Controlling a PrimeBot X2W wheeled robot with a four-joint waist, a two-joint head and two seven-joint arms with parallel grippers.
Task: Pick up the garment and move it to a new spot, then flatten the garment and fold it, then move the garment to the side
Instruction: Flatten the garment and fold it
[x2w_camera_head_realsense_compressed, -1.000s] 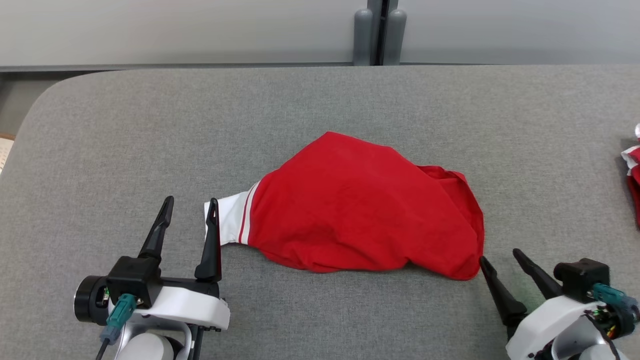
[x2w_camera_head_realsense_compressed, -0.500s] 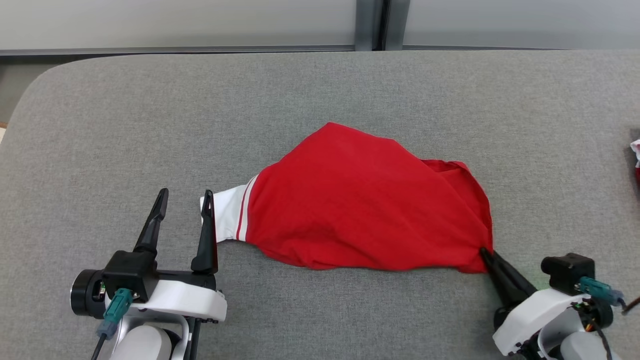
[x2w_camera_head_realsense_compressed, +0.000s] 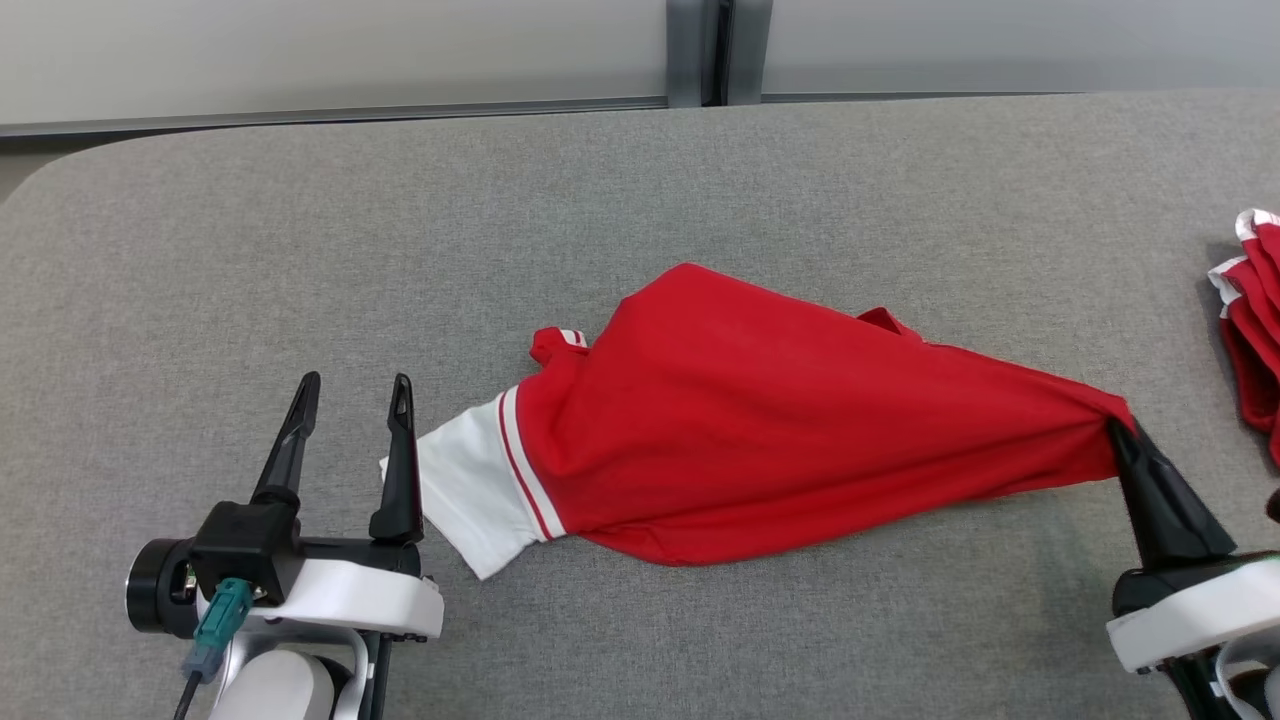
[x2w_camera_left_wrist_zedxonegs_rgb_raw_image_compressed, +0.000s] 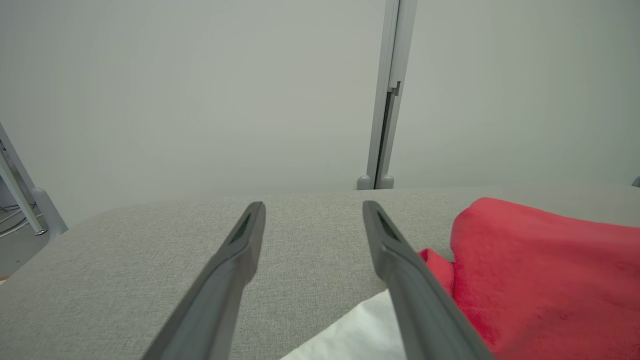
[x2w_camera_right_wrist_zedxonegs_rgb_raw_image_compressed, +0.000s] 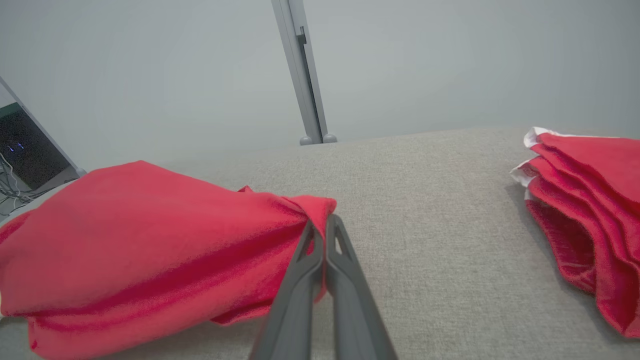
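The garment (x2w_camera_head_realsense_compressed: 760, 420) is a red shirt with a white, red-striped sleeve, lying crumpled in the middle of the grey table (x2w_camera_head_realsense_compressed: 620, 180). My right gripper (x2w_camera_head_realsense_compressed: 1122, 432) is shut on its right corner and holds the cloth stretched out to the right; in the right wrist view the red fabric (x2w_camera_right_wrist_zedxonegs_rgb_raw_image_compressed: 150, 235) bunches between the closed fingertips (x2w_camera_right_wrist_zedxonegs_rgb_raw_image_compressed: 322, 225). My left gripper (x2w_camera_head_realsense_compressed: 350, 385) stands open just left of the white sleeve (x2w_camera_head_realsense_compressed: 465, 490), its right finger well above the sleeve's edge. The left wrist view shows the garment (x2w_camera_left_wrist_zedxonegs_rgb_raw_image_compressed: 540, 270) to the right of the open gripper (x2w_camera_left_wrist_zedxonegs_rgb_raw_image_compressed: 312, 207).
A second red and white cloth pile (x2w_camera_head_realsense_compressed: 1250, 330) lies at the table's right edge, seen close by in the right wrist view as a pile (x2w_camera_right_wrist_zedxonegs_rgb_raw_image_compressed: 590, 200). A pale wall with a grey post (x2w_camera_head_realsense_compressed: 700, 50) runs behind the table.
My right gripper has shut on the garment's right corner and pulled it rightward, stretching the cloth. The white sleeve has slid and turned. The head camera has shifted too.
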